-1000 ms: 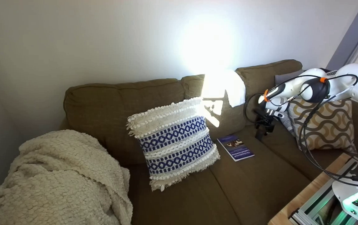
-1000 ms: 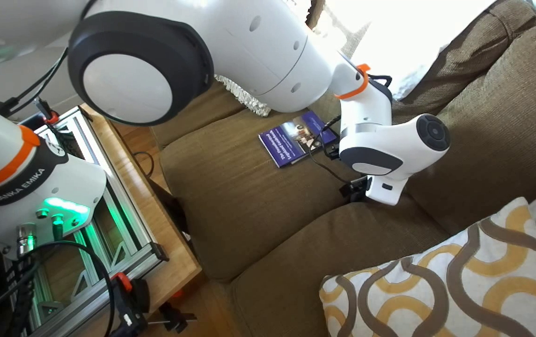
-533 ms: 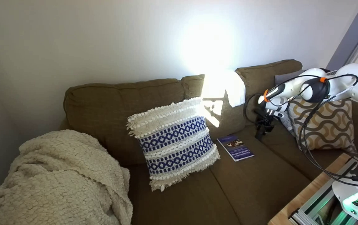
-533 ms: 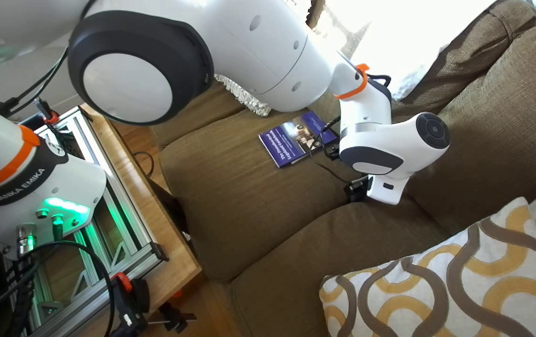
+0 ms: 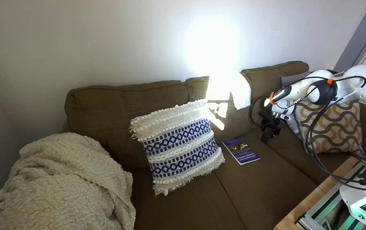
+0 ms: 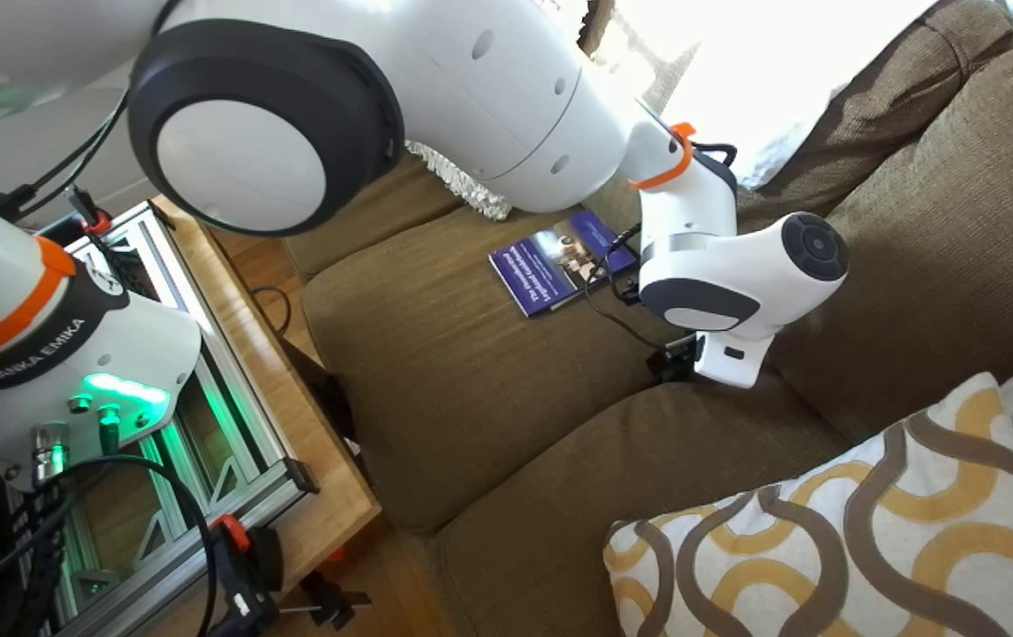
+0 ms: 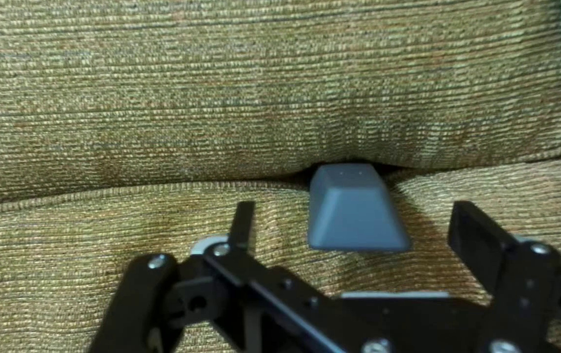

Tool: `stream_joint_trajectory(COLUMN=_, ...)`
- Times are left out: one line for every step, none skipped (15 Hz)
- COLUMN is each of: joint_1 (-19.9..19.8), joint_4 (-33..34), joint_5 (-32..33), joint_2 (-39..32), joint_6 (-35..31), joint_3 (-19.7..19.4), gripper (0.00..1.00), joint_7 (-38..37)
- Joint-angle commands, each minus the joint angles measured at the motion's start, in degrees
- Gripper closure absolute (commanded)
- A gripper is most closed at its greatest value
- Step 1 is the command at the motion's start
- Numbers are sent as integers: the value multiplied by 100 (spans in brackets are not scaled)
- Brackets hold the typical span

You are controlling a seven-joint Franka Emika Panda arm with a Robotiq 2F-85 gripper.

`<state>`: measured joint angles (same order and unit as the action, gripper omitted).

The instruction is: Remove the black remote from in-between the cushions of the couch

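Note:
The black remote (image 7: pixel 361 218) looks dark blue-grey in the wrist view. It sticks up from the gap between an upper cushion (image 7: pixel 211 98) and a lower cushion (image 7: pixel 89 255); its lower part is hidden. My gripper (image 7: pixel 353 223) is open, with one of its fingers (image 7: pixel 243 223) left of the remote and the other right, both apart from it. In both exterior views the gripper (image 5: pixel 269 127) (image 6: pixel 672 361) is low over the seam between two seat cushions of the couch (image 6: pixel 471 398). I cannot tell the remote from the dark gripper there.
A blue booklet (image 5: pixel 241 151) lies on the seat near the gripper. A lattice-pattern pillow (image 6: pixel 842 531) is on the far side of the seam. A blue-and-white fringed pillow (image 5: pixel 179 147) and a cream blanket (image 5: pixel 58 185) are further along. Cables (image 6: pixel 617 310) hang by the wrist.
The wrist and gripper have shifted very slightly over the seam. The pillows, booklet and blanket have not moved.

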<state>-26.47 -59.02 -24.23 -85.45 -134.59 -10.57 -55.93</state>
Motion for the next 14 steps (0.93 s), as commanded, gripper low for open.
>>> stream_joint_trajectory(joint_1=-75, joint_4=-132, joint_5=138, joint_2=0, joint_6=-239, joint_3=98, gripper=25, joint_7=70)
stream_joint_trajectory(joint_1=-77, joint_4=-136, joint_5=143, joint_2=0, joint_6=-231, joint_3=99, gripper=27, joint_7=72)
stream_joint_trajectory(joint_1=-77, joint_4=-142, joint_5=151, joint_2=0, joint_6=-229, joint_3=99, gripper=28, joint_7=79)
stream_joint_trajectory(joint_1=-79, joint_4=-145, joint_5=156, joint_2=0, joint_6=-217, joint_3=103, gripper=37, joint_7=88)
stream_joint_trajectory(joint_1=-78, joint_4=-151, joint_5=161, joint_2=0, joint_6=-215, joint_3=104, gripper=45, joint_7=94)
stream_joint_trajectory(joint_1=-79, joint_4=-157, joint_5=162, joint_2=0, joint_6=-212, joint_3=107, gripper=52, joint_7=101)
stream_joint_trajectory(joint_1=-81, joint_4=-155, joint_5=159, joint_2=1, joint_6=-229, joint_3=113, gripper=61, joint_7=111)
stream_joint_trajectory(joint_1=-84, joint_4=-154, joint_5=153, joint_2=3, joint_6=-255, joint_3=124, gripper=67, joint_7=121)
stream_joint_trajectory(joint_1=-94, joint_4=-153, joint_5=145, joint_2=9, joint_6=-271, joint_3=138, gripper=73, joint_7=128)
stream_joint_trajectory(joint_1=-118, joint_4=-146, joint_5=124, joint_2=10, joint_6=-254, joint_3=163, gripper=73, joint_7=143)
stream_joint_trajectory(joint_1=-122, joint_4=-138, joint_5=119, joint_2=11, joint_6=-259, joint_3=161, gripper=73, joint_7=137)
stream_joint_trajectory(joint_1=-122, joint_4=-116, joint_5=120, joint_2=11, joint_6=-257, joint_3=153, gripper=73, joint_7=129)
stream_joint_trajectory(joint_1=-127, joint_4=-87, joint_5=118, joint_2=12, joint_6=-256, joint_3=152, gripper=73, joint_7=134)
stream_joint_trajectory(joint_1=-129, joint_4=-62, joint_5=118, joint_2=13, joint_6=-255, joint_3=145, gripper=73, joint_7=128)
